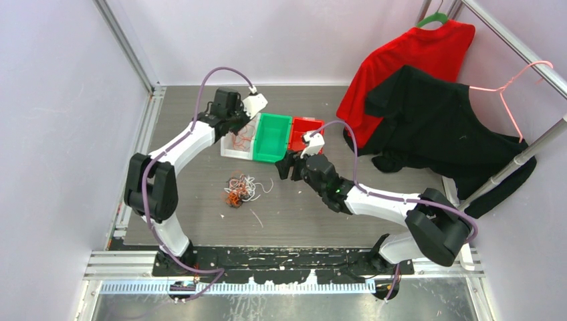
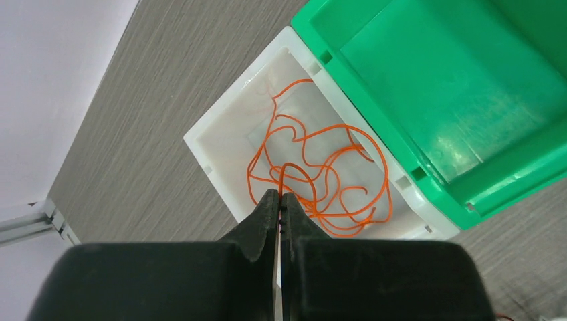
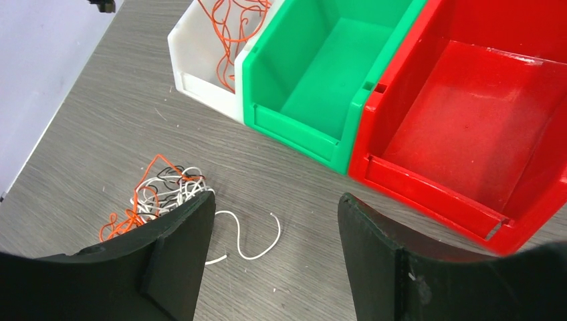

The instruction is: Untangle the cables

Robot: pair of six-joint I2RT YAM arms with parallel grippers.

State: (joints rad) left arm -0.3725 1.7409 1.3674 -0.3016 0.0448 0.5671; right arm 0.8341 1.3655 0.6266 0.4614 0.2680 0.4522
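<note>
Left arm over the white bin, right arm hovering above the table.

My left gripper [image 2: 281, 198] is pinched fully closed above the white bin [image 2: 212, 137], where loose orange wires [image 2: 321, 175] lie. One strand rises to its tips, but I cannot tell whether it is gripped. My right gripper [image 3: 275, 202] hangs wide apart and empty near the green bin [image 3: 314, 73] and red bin [image 3: 468, 120]. The clump [image 1: 241, 189] of orange, white and black cables sits on the table [image 1: 321, 217], a white strand [image 3: 259, 239] just beside it.

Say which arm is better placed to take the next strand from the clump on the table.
Right. The right gripper, open, hovers near the clump; the left gripper is shut on an orange strand over the white bin.
</note>
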